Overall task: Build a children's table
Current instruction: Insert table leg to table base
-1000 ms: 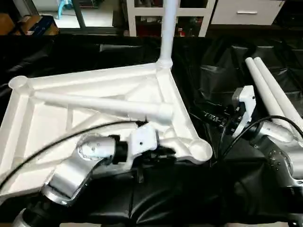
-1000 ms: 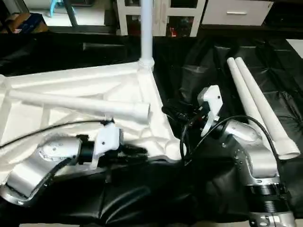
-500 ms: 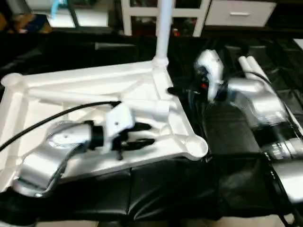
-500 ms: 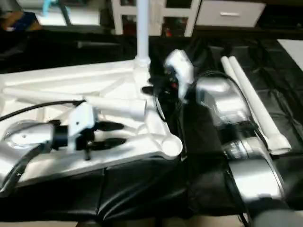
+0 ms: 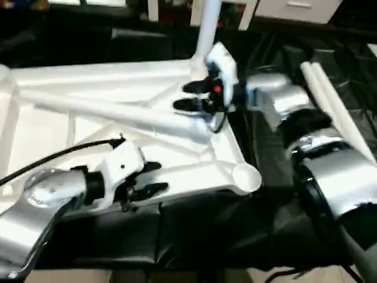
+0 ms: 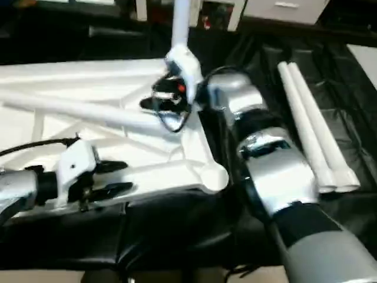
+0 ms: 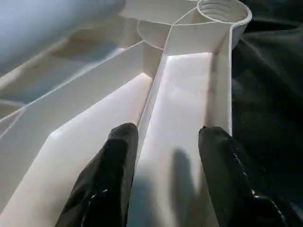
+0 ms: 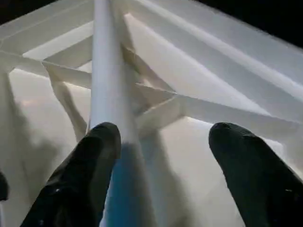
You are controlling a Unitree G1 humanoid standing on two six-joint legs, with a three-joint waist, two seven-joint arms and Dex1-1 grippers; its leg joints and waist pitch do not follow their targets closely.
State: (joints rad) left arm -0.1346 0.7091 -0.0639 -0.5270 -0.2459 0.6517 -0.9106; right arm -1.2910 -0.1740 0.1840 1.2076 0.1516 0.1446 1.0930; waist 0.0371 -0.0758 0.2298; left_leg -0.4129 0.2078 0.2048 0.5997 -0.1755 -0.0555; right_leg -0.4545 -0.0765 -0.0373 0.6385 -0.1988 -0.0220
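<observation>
So far, only one leg [image 5: 206, 29] is seen standing upright in a far corner socket of the table top [image 5: 53, 127], which lies upside down on the black cloth [image 5: 194, 236] with its ribbed underside up. A second leg [image 5: 100, 109] is laid loose and slantwise across the ribs, not yet fitted. Two more legs [image 6: 309, 130] are left side by side on the cloth, well apart from the top on the robot's right. The near corner socket [image 5: 246, 175] is seen empty.

The right gripper [image 5: 194, 96] is held with its fingers spread, above the thick end of the loose leg; nothing is grasped. The left gripper [image 5: 153, 178] is likewise released, its fingers apart over the near rim of the top, and nothing is held between them.

By this showing, roughly a quarter of the work is judged done: three legs remain to be seated, and the table is then to be turned upright.
</observation>
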